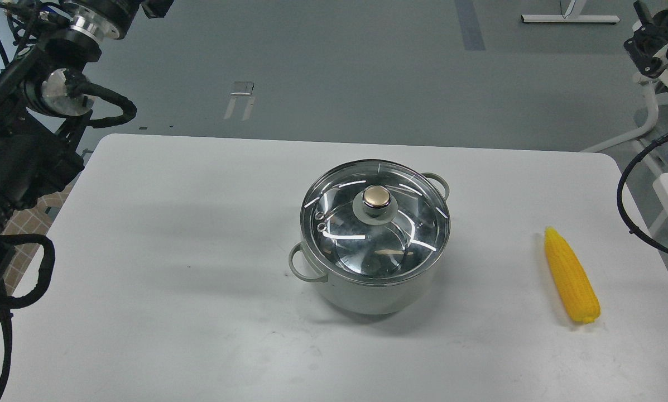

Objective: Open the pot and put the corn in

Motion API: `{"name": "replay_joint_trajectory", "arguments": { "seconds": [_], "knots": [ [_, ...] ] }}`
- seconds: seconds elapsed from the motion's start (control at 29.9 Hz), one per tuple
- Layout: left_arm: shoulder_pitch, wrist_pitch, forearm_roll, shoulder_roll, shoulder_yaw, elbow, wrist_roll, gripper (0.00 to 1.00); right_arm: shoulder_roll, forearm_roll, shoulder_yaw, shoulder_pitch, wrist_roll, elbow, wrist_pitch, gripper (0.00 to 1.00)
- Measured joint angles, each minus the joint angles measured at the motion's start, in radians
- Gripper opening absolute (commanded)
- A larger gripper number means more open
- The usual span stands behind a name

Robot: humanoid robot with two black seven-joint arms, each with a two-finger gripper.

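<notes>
The pale grey-green pot (367,290) stands near the middle of the white table (172,234), with loop handles at its front left and back right. The glass lid (375,223) with a gold knob (376,196) sits shut on it. The yellow corn (570,274) lies on the table at the right, pointed end away from me. My left arm (60,84) rises along the left edge; its far end leaves the top of the view. A black part of my right arm (649,39) shows at the top right corner, far above the corn; its fingers cannot be told apart.
The table's far edge runs behind the pot, with grey floor beyond it. A white frame (649,117) stands off the table's right far corner. Black cables (626,212) hang at the right edge.
</notes>
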Motion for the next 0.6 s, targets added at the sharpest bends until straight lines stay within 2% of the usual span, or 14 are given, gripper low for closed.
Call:
{"name": "replay_joint_trajectory", "arguments": {
  "seconds": [0.6],
  "knots": [
    [0.013,-0.001,0.010,-0.008,0.011,-0.023,-0.002,0.98,0.007,0.002,0.000,-0.003,0.009,0.013,0.001,1.00]
  ]
}}
